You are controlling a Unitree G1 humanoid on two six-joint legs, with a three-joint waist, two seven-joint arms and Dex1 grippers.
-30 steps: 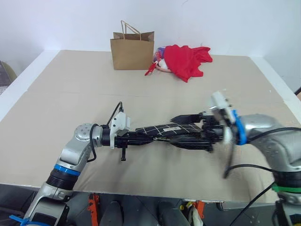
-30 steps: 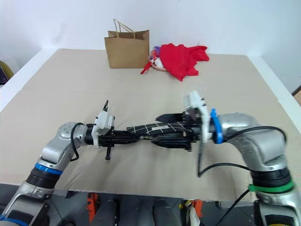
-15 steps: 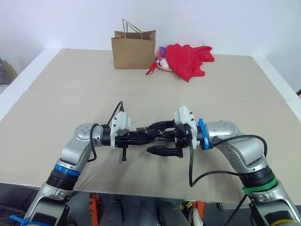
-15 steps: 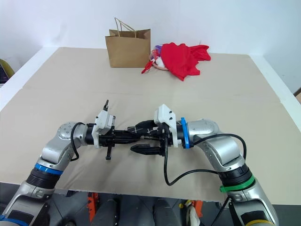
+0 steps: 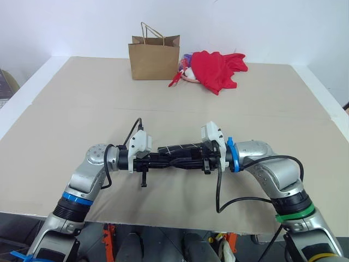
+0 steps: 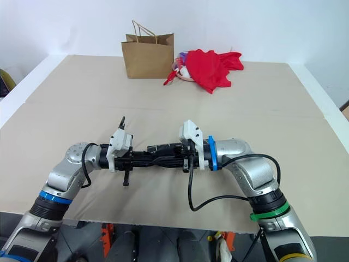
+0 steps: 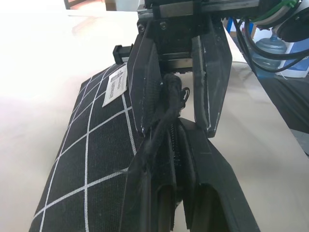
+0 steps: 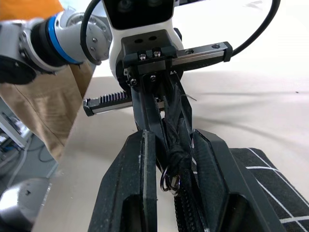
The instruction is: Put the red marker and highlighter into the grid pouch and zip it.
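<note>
I see the grid pouch (image 5: 179,148) as a flat black fabric piece with thin white lines, and in the left wrist view a small white label (image 7: 115,85) sits on its side. It is held up above the tabletop (image 5: 82,103), between my two hands, in front of me and near the front edge. My left hand (image 5: 159,159) is fully closed on the pouch's left end, its two black fingers pinching the fabric beside the zipper. My right hand (image 5: 197,160) faces it from the other side; its fingers (image 8: 216,186) stand narrow on both sides of the black pull cord (image 8: 175,155) and the small metal ring (image 8: 169,182), but I cannot tell if they already press on it. The two hands are very near to each other, almost tip to tip. The pouch's long axis lies left to right across my view, about level, with the zipper edge running along the line between the hands. The tabletop around the hands is bare on all sides. A brown paper bag (image 5: 154,58) stands upright far back, and a red cloth heap (image 5: 217,67) lies just beside it on its right, both well apart from the pouch.
</note>
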